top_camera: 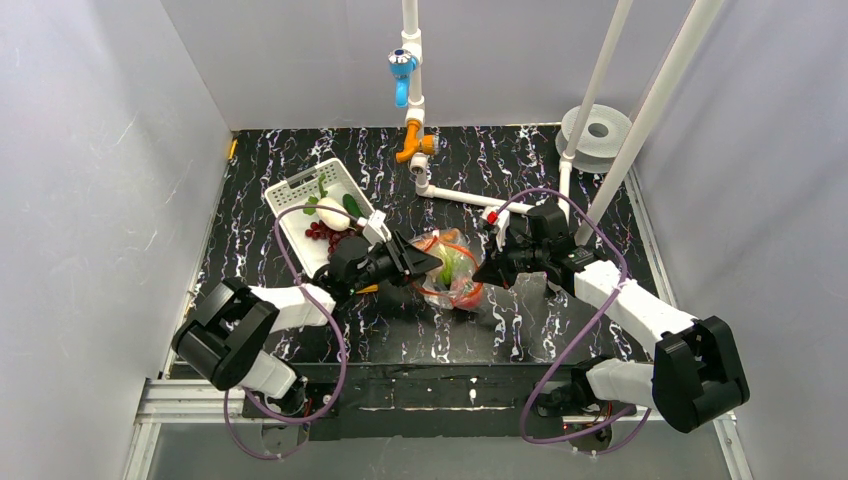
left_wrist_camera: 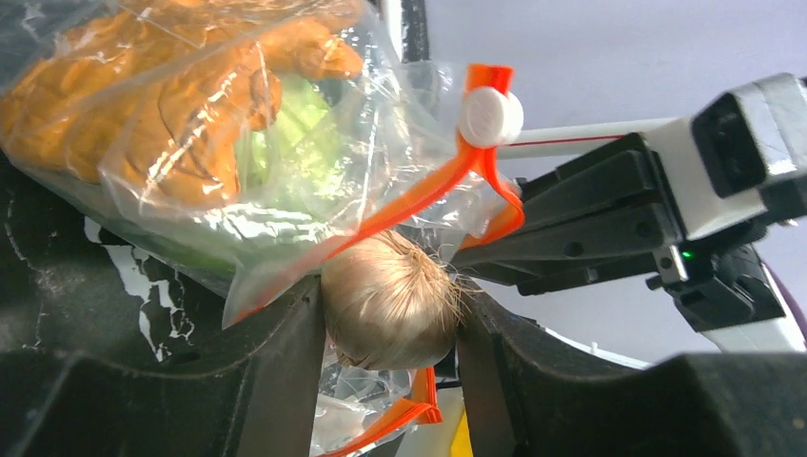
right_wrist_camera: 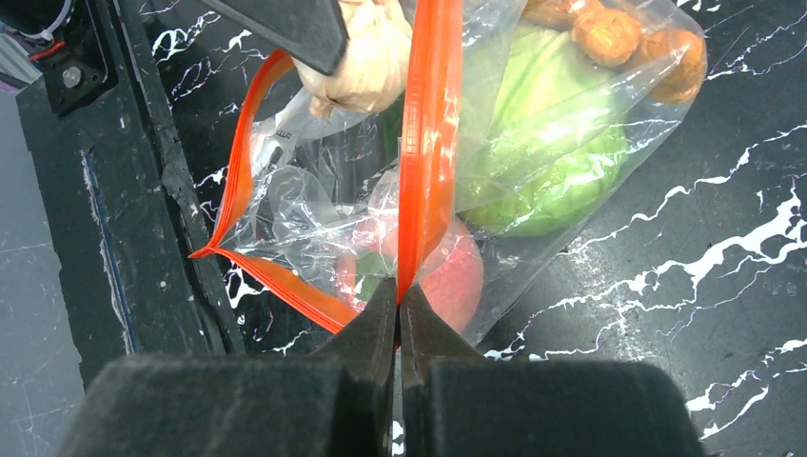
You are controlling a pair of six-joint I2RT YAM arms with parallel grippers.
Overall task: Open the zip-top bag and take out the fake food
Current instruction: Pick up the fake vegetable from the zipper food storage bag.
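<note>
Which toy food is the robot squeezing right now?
The pale garlic bulb, pinched in the left gripper at the mouth of the zip-top bag. The green vegetable, orange pieces and red peach lie loose inside it.

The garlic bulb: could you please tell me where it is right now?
The garlic sits between the left gripper's fingers in the left wrist view, at the bag's mouth, just under the zip strip that the right gripper pinches.

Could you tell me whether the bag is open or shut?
Open. On the bag, the orange strip is parted into a loop; the right gripper pinches one side, the left gripper holds a garlic bulb at the mouth.
</note>
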